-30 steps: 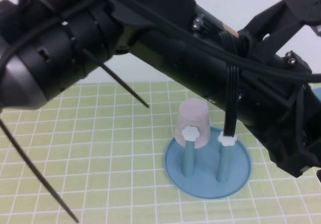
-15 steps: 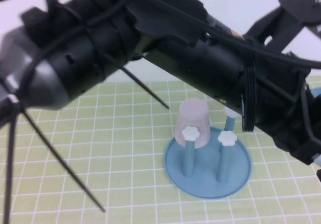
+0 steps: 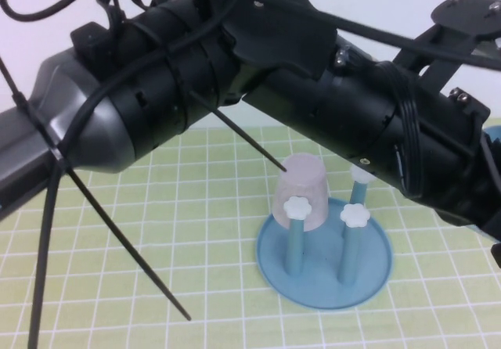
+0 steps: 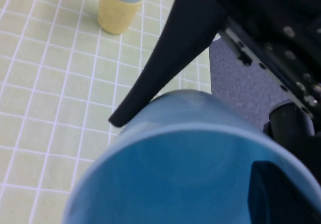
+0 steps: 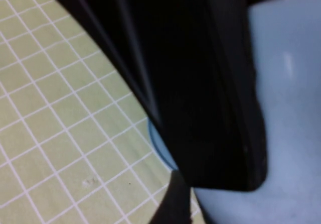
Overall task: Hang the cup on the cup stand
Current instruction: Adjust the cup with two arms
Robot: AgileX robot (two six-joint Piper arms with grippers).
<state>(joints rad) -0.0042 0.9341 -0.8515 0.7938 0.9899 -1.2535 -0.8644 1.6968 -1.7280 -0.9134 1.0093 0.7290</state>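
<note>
Now my left arm [image 3: 235, 75] lies across the high view further along than a second ago, its grey housing pushed in from the left. The cable that covered the rear peg [image 3: 360, 178] has cleared it, so that white knob shows. My left tool [image 4: 200, 153] is clamped on the cup [image 4: 190, 184], one finger [image 4: 170, 58] outside the wall and one inside, holding it above the bench [image 4: 45, 83] with its open mouth toward the wrist camera. The cup stand [image 3: 368, 282] and the pink cup [image 3: 304, 192] upturned on its peg have not moved. A yellow cup [image 4: 118, 13] stands well apart. My right tool is at the right, behind my left arm; whether it is apart or together I cannot tell.
</note>
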